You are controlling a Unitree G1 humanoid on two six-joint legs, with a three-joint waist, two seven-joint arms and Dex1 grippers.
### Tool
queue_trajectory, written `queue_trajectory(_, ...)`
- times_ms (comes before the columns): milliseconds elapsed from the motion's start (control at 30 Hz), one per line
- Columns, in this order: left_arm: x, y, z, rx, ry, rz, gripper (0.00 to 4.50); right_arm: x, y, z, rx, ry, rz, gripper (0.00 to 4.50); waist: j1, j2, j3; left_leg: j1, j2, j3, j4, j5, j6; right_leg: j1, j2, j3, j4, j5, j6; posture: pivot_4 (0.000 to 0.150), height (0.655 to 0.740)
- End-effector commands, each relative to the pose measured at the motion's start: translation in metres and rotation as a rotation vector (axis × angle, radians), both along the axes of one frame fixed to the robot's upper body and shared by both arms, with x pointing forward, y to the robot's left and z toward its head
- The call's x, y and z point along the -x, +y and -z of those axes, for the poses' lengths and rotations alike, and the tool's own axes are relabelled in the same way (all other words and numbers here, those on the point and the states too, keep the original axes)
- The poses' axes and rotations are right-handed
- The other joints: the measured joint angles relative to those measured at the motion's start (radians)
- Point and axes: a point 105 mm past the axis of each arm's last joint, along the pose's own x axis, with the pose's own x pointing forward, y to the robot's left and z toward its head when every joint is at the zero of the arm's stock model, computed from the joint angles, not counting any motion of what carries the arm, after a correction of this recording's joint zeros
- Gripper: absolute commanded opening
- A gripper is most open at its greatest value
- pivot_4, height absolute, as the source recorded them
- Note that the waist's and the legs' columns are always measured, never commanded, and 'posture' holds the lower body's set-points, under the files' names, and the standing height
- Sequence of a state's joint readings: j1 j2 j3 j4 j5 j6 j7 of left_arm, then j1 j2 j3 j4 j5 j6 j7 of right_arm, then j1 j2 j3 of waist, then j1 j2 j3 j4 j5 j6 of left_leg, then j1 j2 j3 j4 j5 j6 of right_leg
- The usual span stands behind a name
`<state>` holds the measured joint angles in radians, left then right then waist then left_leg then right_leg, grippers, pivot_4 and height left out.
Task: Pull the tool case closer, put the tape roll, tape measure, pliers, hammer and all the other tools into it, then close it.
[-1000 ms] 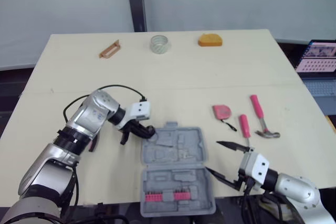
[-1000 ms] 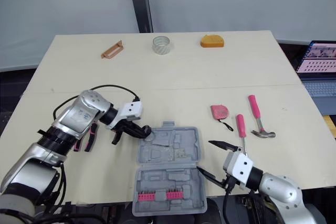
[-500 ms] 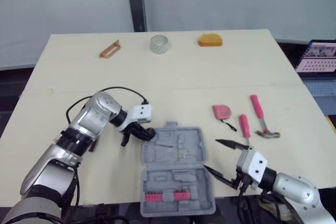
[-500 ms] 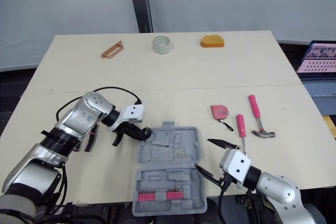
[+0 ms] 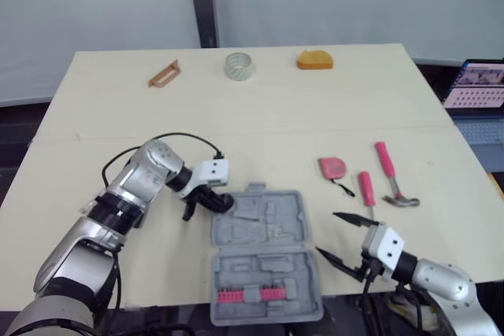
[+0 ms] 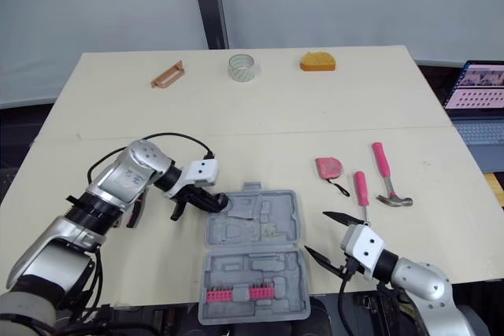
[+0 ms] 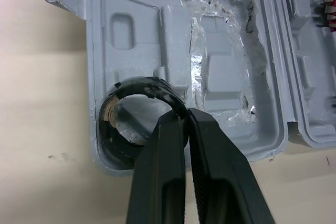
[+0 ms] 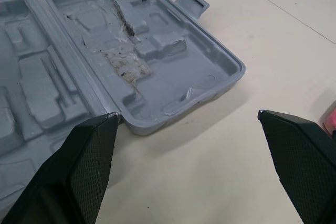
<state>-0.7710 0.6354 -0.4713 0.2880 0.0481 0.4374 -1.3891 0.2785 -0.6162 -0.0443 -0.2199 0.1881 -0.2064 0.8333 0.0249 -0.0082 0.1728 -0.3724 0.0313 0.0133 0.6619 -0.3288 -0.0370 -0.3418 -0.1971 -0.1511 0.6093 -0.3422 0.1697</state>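
- Left gripper (image 7: 185, 121): fingers pinched almost together on the rim of the black tape roll (image 7: 137, 84). The roll sits low in the round pocket at the 10 o'clock corner of the tool case (image 5: 268, 226).
- The case lies open and flat at the table's 6 o'clock edge, between the two arms.
- Right gripper (image 5: 325, 233): spread wide, empty, hovering just off the case's 3 o'clock side.
- Step, as I read it: the case is already near and the roll is being seated.
- Next move calls for letting go and lifting straight clear, so the roll is not dragged out.
- Left to load: tape measure (image 5: 332, 167), screwdriver (image 5: 367, 189) and hammer (image 5: 391, 175), at about 2 o'clock of the case.
- Also pliers (image 6: 132, 210) at 9 o'clock and a clear tape roll (image 5: 239, 66) far off at 12.
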Motion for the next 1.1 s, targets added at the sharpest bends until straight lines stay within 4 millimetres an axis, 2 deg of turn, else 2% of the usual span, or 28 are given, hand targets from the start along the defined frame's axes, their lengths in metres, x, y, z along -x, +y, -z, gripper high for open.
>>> queue_trajectory(33,0.0,-0.001,-0.006,0.007,-0.003,-0.001,1.89,0.002,0.004,-0.005,-0.019,-0.027,-0.021,4.5,0.0,0.0,0.0,0.0,0.0,0.0,0.0,0.0,0.0,0.0,0.0,0.0,0.0,0.0,0.0,0.15,0.74)
queue_trajectory(233,0.004,0.0,-0.02,0.033,0.007,-0.025,1.89,0.009,0.014,-0.008,-0.025,-0.035,-0.035,4.5,0.0,0.0,0.0,0.0,0.0,0.0,0.0,0.0,0.0,0.0,0.0,0.0,0.0,0.0,0.0,0.15,0.74)
queue_trajectory(400,0.005,-0.009,-0.046,0.16,-0.021,-0.046,1.89,0.015,0.018,-0.01,-0.027,-0.038,-0.037,4.5,0.001,0.0,0.0,0.0,0.0,0.0,0.0,0.0,0.0,0.0,0.0,0.0,0.0,0.0,0.0,0.15,0.74)
queue_trajectory(500,0.001,-0.012,-0.052,0.255,-0.083,-0.063,1.89,0.017,0.018,-0.011,-0.026,-0.039,-0.036,4.5,0.0,0.0,0.0,0.0,0.0,-0.001,0.0,0.0,0.0,0.0,0.0,0.0,0.0,0.0,0.0,0.15,0.74)
queue_trajectory(600,0.0,-0.018,-0.052,0.364,-0.185,-0.049,1.89,0.018,0.017,-0.012,-0.027,-0.04,-0.033,4.5,-0.001,0.0,0.0,0.0,0.0,-0.001,0.0,0.0,0.0,0.0,0.0,0.0,0.0,0.0,0.0,0.15,0.74)
queue_trajectory(733,-0.001,-0.017,-0.04,0.459,-0.243,-0.075,1.89,0.021,0.009,-0.01,-0.023,-0.036,-0.026,4.5,0.002,0.0,0.0,0.0,0.0,-0.001,0.0,0.0,0.0,0.0,0.0,0.0,0.0,0.0,0.0,0.15,0.74)
queue_trajectory(933,-0.006,-0.011,-0.022,0.469,-0.315,-0.116,1.89,0.023,0.005,-0.009,-0.021,-0.036,-0.021,4.5,0.001,0.0,0.0,0.0,0.0,-0.001,0.001,0.0,0.0,0.001,0.0,0.0,0.0,0.0,0.0,0.15,0.74)
queue_trajectory(1100,-0.006,-0.005,-0.012,0.46,-0.313,-0.135,1.89,0.024,0.013,-0.018,-0.022,-0.046,-0.029,4.5,0.002,0.0,0.0,0.001,0.0,0.0,0.001,0.0,0.0,0.001,0.0,0.0,0.0,0.0,0.0,0.15,0.74)
